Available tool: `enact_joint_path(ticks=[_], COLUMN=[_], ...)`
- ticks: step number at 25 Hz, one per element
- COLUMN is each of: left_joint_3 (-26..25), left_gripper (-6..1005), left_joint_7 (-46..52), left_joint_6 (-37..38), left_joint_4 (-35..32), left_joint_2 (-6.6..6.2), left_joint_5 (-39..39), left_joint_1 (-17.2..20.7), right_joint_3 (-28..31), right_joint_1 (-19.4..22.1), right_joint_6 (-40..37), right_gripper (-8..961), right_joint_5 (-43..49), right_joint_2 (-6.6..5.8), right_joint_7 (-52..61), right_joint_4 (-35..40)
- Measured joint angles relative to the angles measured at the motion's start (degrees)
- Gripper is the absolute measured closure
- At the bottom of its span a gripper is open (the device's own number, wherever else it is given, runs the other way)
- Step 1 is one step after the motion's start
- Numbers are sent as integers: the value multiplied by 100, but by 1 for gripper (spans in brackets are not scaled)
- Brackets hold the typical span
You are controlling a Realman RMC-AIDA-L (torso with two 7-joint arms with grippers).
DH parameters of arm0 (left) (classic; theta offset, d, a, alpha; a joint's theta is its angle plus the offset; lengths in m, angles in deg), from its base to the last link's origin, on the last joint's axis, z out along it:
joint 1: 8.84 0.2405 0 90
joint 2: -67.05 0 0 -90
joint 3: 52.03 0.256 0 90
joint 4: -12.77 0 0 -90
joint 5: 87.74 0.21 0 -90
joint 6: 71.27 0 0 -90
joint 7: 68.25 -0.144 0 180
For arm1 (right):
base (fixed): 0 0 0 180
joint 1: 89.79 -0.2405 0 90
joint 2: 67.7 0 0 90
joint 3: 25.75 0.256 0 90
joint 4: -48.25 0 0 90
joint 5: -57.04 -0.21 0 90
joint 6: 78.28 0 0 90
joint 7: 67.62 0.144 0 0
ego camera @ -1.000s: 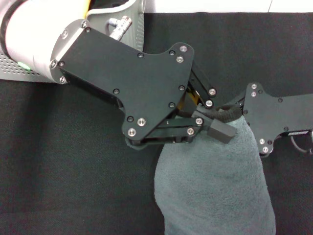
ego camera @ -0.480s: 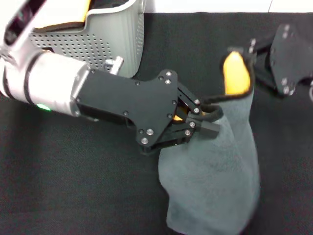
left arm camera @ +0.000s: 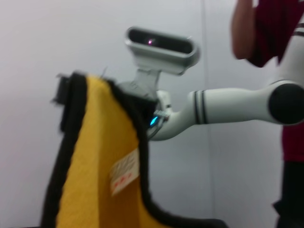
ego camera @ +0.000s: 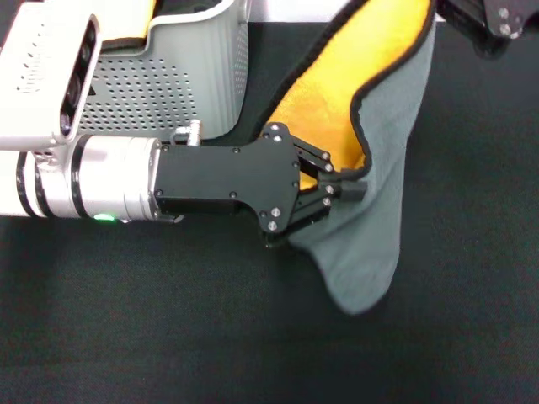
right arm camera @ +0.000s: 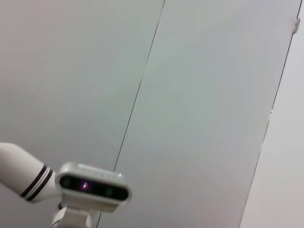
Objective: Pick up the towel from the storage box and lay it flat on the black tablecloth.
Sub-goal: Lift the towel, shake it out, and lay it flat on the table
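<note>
The towel [ego camera: 379, 202], grey with black edging, hangs in the air between my two grippers, with its yellow-orange face [ego camera: 337, 93] turned up and toward me. My left gripper [ego camera: 344, 187] is shut on the towel's edge at mid picture, above the black tablecloth [ego camera: 168, 337]. My right gripper [ego camera: 493, 18] is at the top right corner, mostly cut off, and holds the towel's raised corner. The left wrist view shows the yellow face with a small label [left arm camera: 124, 171]. The storage box [ego camera: 194, 76] stands at the back left.
A smaller yellow-orange cloth [ego camera: 141, 15] shows inside the storage box. My left arm [ego camera: 93, 189] reaches across in front of the box. A person in dark red [left arm camera: 278, 33] stands behind me in the left wrist view.
The right gripper has risen and moved to the far right with the towel's corner. The towel has been pulled up off the cloth, showing its yellow face. The left gripper has drawn back and lowered.
</note>
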Motion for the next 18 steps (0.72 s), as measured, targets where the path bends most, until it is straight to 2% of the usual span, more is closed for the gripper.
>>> enact_joint_path(ticks=[7,11,18], left_joint_3=[-210,-407,-395], left_gripper=[982,976,976], left_joint_7=[-435,-518,-516], left_joint_6=[-240,-295,-556], left_joint_4=[500,557,647], left_joint_2=[-11,-11,-8], left_joint_5=[-475,-511,-483], left_joint_1=[77,137,144], right_joint_3=[-71,-52,-12], right_joint_1=[-71,-88,-97], right_joint_6=[-224,-331,-573], right_gripper=[932,932,932], right_joint_5=[-18,-104,-304], right_joint_2=[7,8,-17], right_joint_7=[383,422,419], right_joint_4=[380,410,447])
